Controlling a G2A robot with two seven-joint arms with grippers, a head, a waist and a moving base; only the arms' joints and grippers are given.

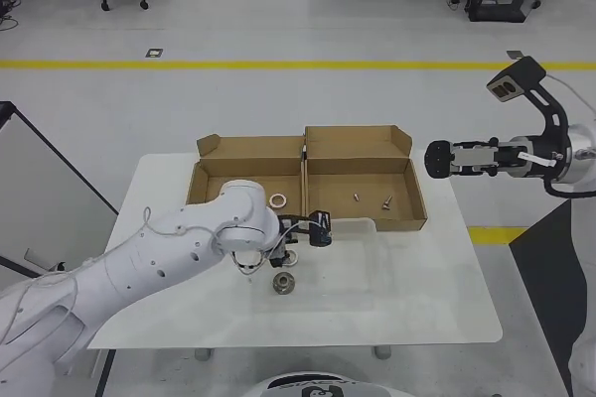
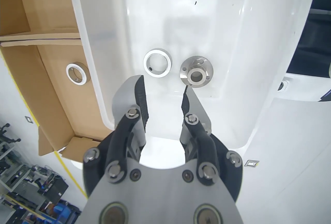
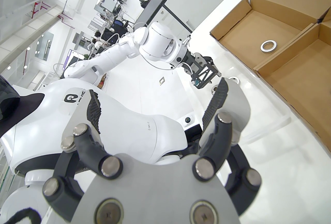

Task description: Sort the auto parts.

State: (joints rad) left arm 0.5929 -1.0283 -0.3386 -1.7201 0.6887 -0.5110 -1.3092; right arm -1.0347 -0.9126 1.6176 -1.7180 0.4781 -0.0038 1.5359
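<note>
The left gripper [image 2: 162,87] hangs over the white table [image 2: 181,2], fingers partly apart and holding nothing. Just past its fingertips lie a shiny silver metal ring [image 2: 157,62] and a round grey metal part with a hole and a wide rim [image 2: 197,74], close together. Beside the ring stands the low wall of the plastic tray [image 2: 51,95]. Bare tray floor stretches ahead. The right gripper [image 3: 157,90] is spread wide, empty, well away from these parts.
</note>
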